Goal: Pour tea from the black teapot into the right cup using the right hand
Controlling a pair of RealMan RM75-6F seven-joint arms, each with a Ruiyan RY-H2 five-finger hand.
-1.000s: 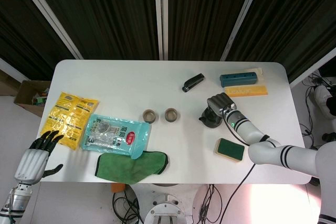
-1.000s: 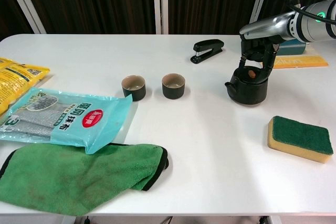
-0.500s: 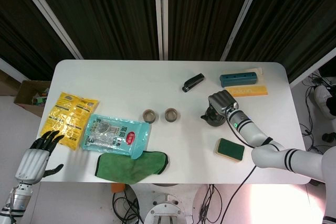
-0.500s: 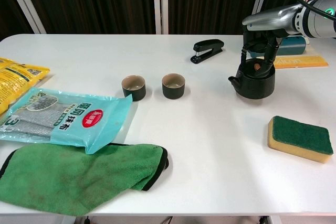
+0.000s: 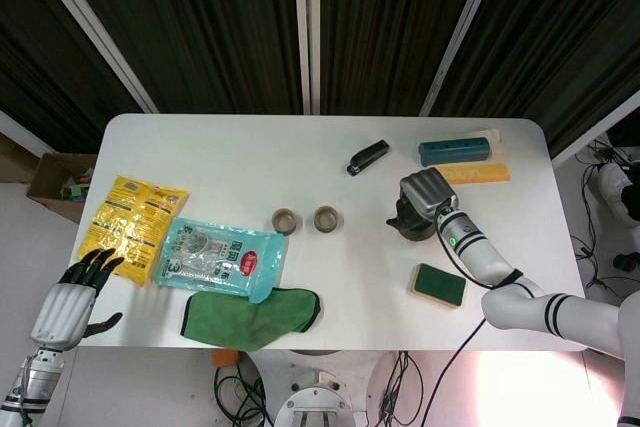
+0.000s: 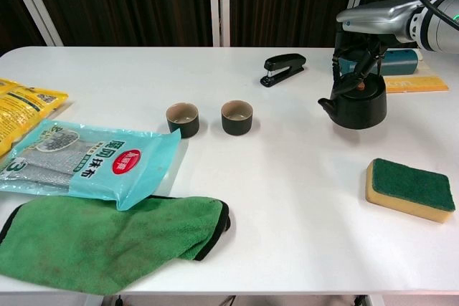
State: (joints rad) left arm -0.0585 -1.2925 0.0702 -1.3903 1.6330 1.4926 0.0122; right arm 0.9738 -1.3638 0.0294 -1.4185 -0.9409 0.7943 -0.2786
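Teapot hangs by its top handle from the right hand, fingers hooked around it; probably heavy, rigid, breakable, prone to swinging.

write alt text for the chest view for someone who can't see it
The robot's right hand grips the handle of a black teapot lifted just off the right side of a white table, spout pointing left toward two small dark cups. A black stapler lies behind, a green-topped sponge front right, and a green cloth and teal packet front left.
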